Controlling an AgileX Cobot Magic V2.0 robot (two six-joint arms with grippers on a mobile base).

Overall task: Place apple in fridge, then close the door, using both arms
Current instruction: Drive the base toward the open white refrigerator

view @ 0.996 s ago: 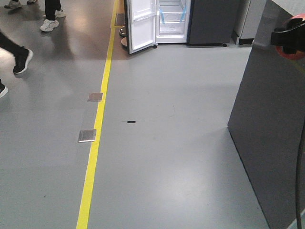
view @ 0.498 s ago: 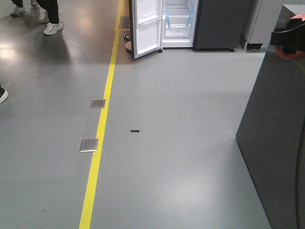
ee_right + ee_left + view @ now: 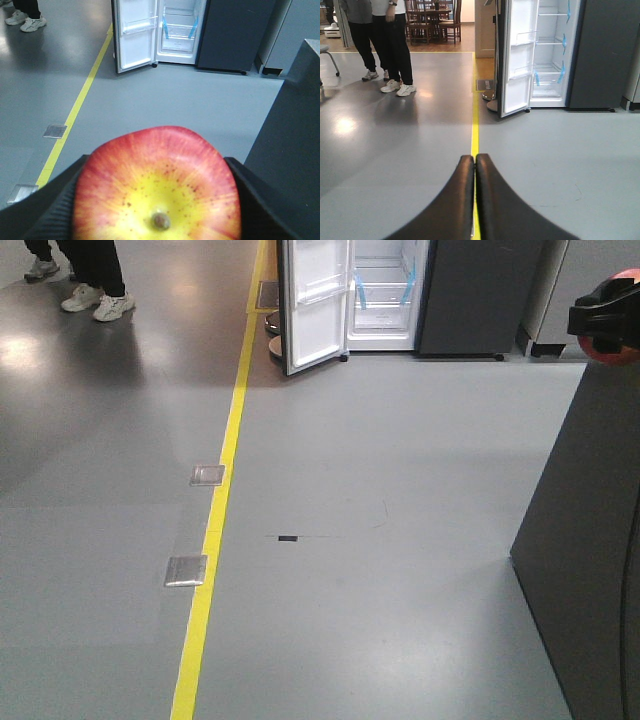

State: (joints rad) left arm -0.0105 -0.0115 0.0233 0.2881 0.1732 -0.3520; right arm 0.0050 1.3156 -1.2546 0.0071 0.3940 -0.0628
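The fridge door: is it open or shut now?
Open. The door stands swung out, showing its white inner side with bins, and the shelves inside the fridge are visible.

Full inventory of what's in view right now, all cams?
apple: 1, red and yellow, clamped in the right gripper
fridge: 1, dark grey, white inside, far end of floor
door: 1, white inside, swung open, left of the opening
tape strips: a few, blue, on fridge shelves
floor line: 1, yellow, running toward the fridge
floor plates: 2, metal, beside the line
people: at least 2, dark trousers, far left
chairs: several, brown, behind the people
cabinet: 1, dark grey, near right
left gripper: black, shut, empty
right gripper: black, shut on apple
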